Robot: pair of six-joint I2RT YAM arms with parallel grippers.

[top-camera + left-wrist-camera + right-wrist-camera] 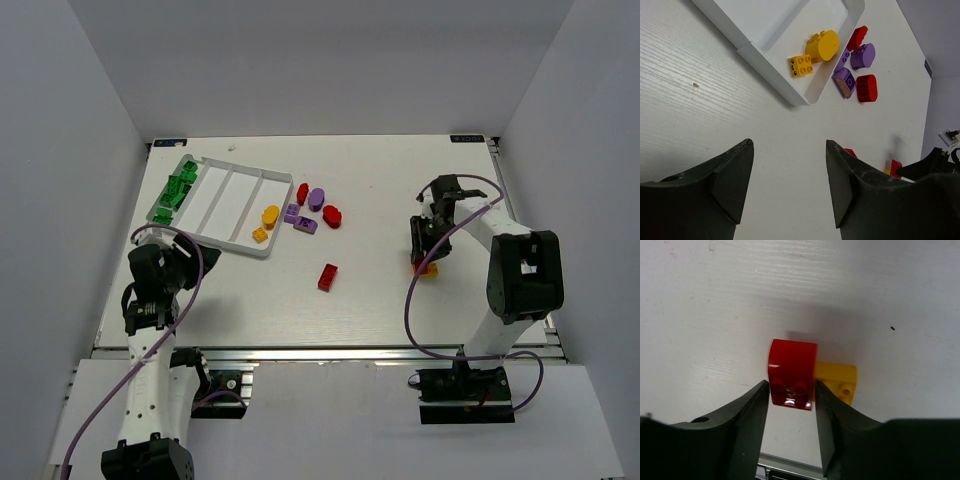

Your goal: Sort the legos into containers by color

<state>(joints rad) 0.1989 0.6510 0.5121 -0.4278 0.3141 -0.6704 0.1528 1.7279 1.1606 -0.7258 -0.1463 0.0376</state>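
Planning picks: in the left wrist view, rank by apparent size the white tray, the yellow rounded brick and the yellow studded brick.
1. white tray
2. yellow rounded brick
3. yellow studded brick

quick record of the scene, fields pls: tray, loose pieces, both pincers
tray: green legos in the left end slot, two yellow legos in the right end slot, middle two bare
loose by tray: purple legos and red legos
mid-table: one red block
left pincer: open, empty, above the table near the tray corner
right pincer: closing around a red brick on the table, yellow brick right beside it
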